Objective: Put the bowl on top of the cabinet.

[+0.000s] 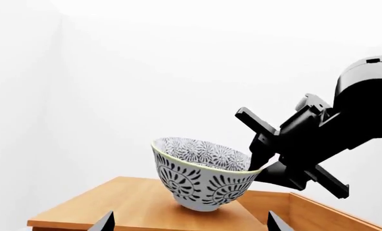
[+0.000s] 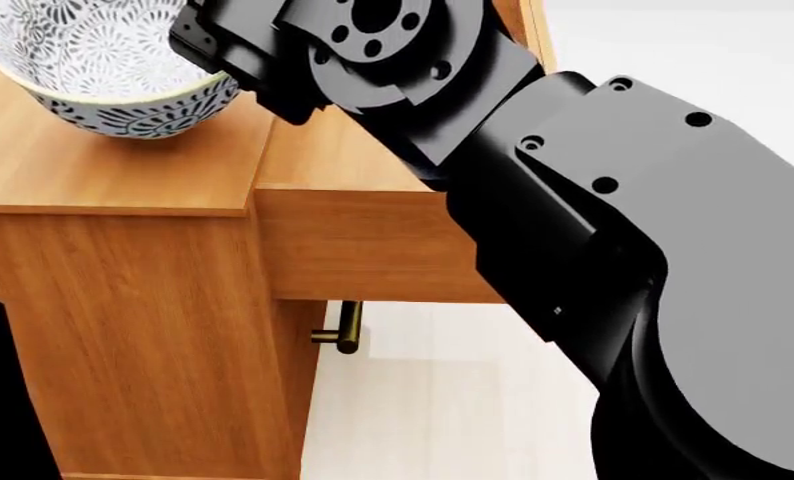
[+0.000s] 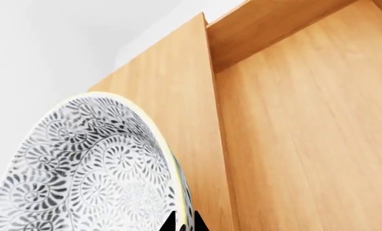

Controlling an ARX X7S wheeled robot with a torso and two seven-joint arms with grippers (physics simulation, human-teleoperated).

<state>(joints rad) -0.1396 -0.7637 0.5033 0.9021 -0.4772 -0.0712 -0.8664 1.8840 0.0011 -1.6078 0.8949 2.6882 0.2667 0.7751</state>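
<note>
The bowl (image 1: 200,185), white with a dark floral pattern and a pale yellow rim, sits slightly tilted with its foot on the cabinet (image 1: 114,204) top. In the head view the bowl (image 2: 104,70) is at the top left corner of the cabinet (image 2: 117,170). My right gripper (image 1: 260,166) is shut on the bowl's rim, one finger inside and one outside. The right wrist view shows this pinch, with the right gripper (image 3: 180,224) on the rim of the bowl (image 3: 95,168) over the wooden cabinet (image 3: 294,134). My left gripper (image 1: 191,220) hangs open in front of the cabinet, short of the bowl, holding nothing.
An open wooden drawer (image 1: 313,211) of the cabinet sticks out beside and below the top where the bowl is. A brass bar handle (image 2: 344,328) sticks out of the cabinet front. My right arm (image 2: 611,250) fills the right of the head view. White walls and floor surround the cabinet.
</note>
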